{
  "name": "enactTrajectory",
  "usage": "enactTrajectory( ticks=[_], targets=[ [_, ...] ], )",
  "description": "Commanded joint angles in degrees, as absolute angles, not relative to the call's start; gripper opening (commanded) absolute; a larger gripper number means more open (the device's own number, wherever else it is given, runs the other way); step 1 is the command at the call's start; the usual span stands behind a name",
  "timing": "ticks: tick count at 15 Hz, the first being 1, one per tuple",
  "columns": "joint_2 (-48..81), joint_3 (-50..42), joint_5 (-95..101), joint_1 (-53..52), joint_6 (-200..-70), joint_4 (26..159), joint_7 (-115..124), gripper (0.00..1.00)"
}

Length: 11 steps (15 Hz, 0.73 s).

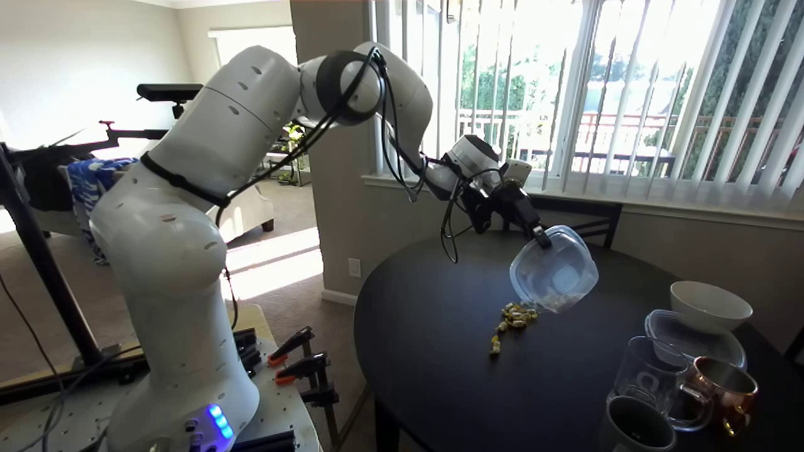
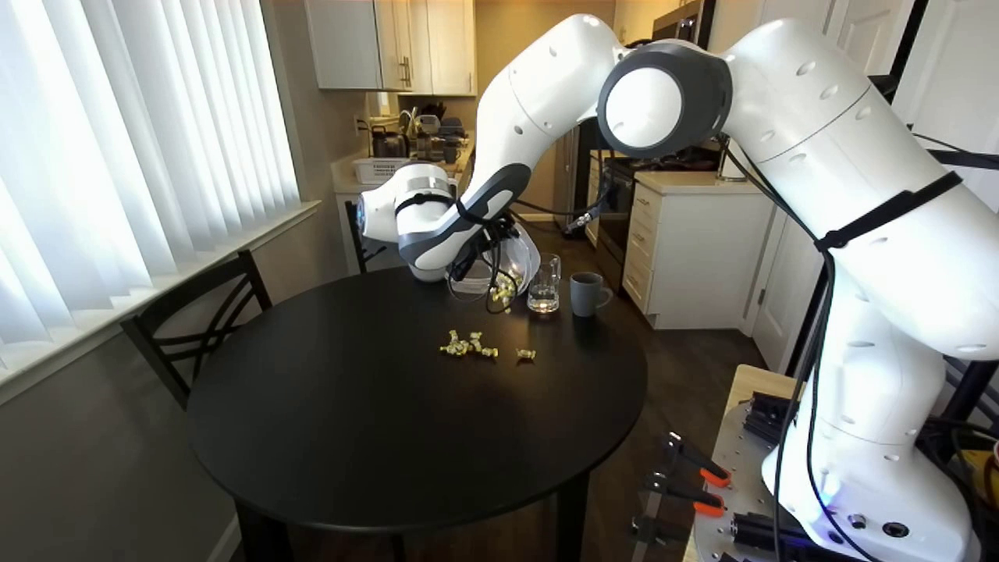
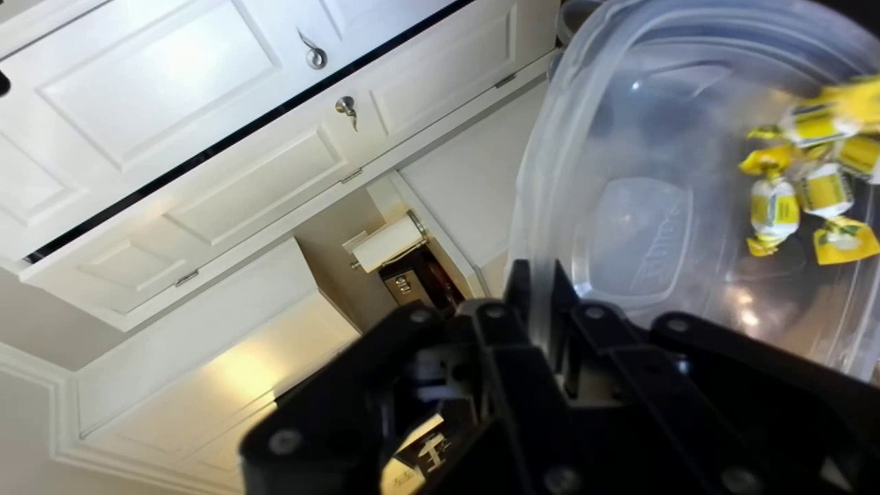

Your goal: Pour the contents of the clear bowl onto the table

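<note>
Pour partly complete: wrapped candies [image 1: 516, 317] lie on the table [image 1: 440, 351]; others inside the tilted clear plastic bowl [image 1: 556, 270] await discharge. The fingers [image 3: 518, 285] clamp its rim [image 3: 550, 206].

The wrist view crops the clear bowl [image 3: 639, 227] and blurs a wrapped sweet [image 3: 863, 103] towards two o'clock; the blurred hand [image 3: 541, 282] is cut off at five.
</note>
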<state>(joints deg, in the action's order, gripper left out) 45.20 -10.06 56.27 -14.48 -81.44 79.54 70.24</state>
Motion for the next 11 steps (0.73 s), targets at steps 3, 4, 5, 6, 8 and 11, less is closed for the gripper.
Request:
enactTrajectory(
  ticks=[3,4,5,6,8,11],
  targets=[
    [48.1,-8.3,59.2,-13.3,-76.6,75.5,70.9,0.01],
    [48.5,-8.3,59.4,-13.3,-76.2,75.0,70.9,0.01],
    [48.7,-8.3,59.6,-13.2,-76.0,74.5,70.7,0.01],
    [49.0,-8.2,59.8,-13.1,-75.9,74.0,70.5,0.01],
    [49.3,-8.0,60.2,-12.9,-76.2,73.3,70.6,0.01],
    [49.6,-7.7,59.9,-12.5,-76.3,72.1,70.5,0.01]
  ],
)
